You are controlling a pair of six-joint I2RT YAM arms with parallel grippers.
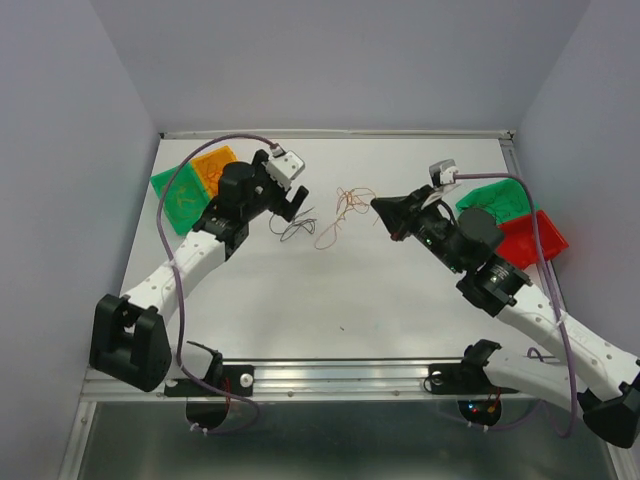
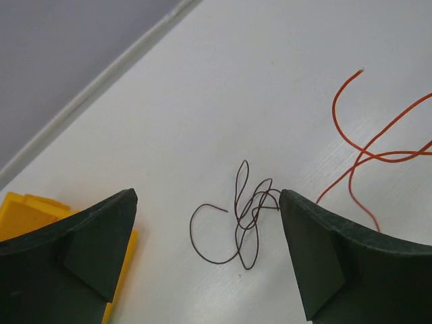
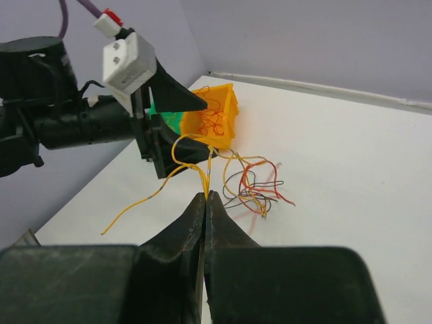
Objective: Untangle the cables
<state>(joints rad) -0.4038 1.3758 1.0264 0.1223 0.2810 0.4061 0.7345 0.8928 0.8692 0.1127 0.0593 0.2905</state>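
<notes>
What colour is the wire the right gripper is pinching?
A yellow wire, held by the right gripper; clearest in the right wrist view.

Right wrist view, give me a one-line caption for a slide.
Right gripper shut on a yellow wire beside a tangle of coloured wires on the white table.

White arm links (image 1: 170,275), black joints (image 1: 240,185) and bases (image 1: 125,340), purple cables (image 1: 230,138), white wrist-camera blocks (image 1: 285,165), black wedge tool fingers (image 2: 337,256).
</notes>
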